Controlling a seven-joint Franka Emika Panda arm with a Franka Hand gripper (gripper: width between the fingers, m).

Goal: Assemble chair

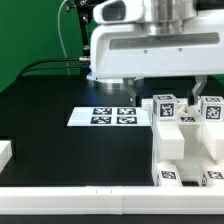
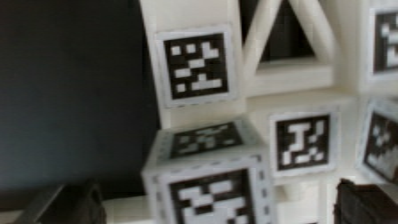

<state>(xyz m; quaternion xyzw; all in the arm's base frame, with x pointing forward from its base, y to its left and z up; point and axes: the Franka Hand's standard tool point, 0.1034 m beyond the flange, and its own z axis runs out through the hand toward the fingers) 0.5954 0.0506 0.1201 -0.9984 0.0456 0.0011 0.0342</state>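
The chair [image 1: 185,140] is a cluster of white blocky parts with black-and-white tags, standing at the exterior view's right on the black table. My gripper [image 1: 168,92] hangs directly over its top. In the wrist view the chair's tagged uprights [image 2: 196,65] fill the picture, and a tagged block [image 2: 222,195] lies between my two dark fingers. The gripper [image 2: 222,205] is open, its jaws wide apart on either side of that block. One fingertip [image 2: 63,205] shows at one edge and the other at the opposite edge. Nothing is gripped.
The marker board [image 1: 110,117] lies flat on the table just to the exterior view's left of the chair. A white rail [image 1: 80,200] runs along the table's front edge, and a white piece [image 1: 5,152] sits at the left edge. Cables [image 1: 50,65] trail behind.
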